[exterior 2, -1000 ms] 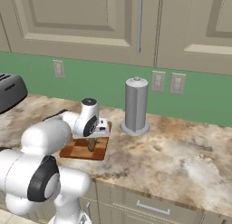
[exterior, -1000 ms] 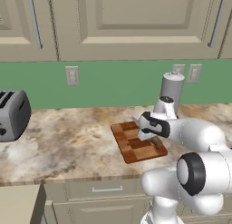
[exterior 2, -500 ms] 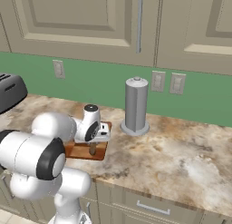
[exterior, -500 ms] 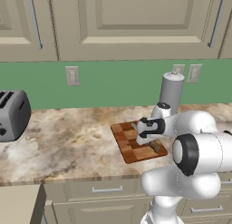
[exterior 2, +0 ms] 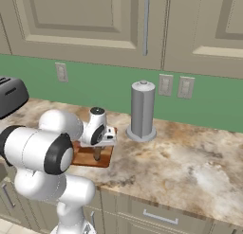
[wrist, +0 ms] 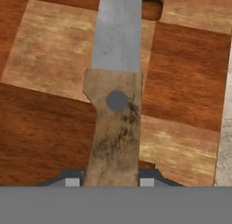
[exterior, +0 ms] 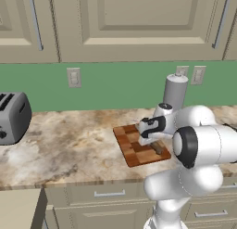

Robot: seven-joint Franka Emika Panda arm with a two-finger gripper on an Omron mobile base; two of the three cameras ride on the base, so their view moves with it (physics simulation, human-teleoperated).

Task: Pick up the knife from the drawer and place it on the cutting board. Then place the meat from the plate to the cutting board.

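The knife (wrist: pixel 115 123), with its brown wooden handle and grey blade, lies flat on the checkered wooden cutting board (wrist: pixel 45 128). My gripper (wrist: pixel 111 182) points down onto it, and its two fingertips (wrist: pixel 72 182) sit on both sides of the handle. From the base cameras, the gripper (exterior: pixel 155 141) (exterior 2: pixel 97 155) stands low over the right half of the cutting board (exterior: pixel 132 151) (exterior 2: pixel 83 158), with the white arm folded in front. The meat and the plate are out of view.
A grey cylinder on a round base (exterior: pixel 175 91) (exterior 2: pixel 142 110) stands just behind the board near the green wall. A toaster (exterior: pixel 11 117) (exterior 2: pixel 9 93) sits far left on the marble counter (exterior: pixel 69 144). Closed drawers (exterior: pixel 109 194) run under the counter edge.
The hand has stayed low over the board with the knife. The arm's elbow has moved up.
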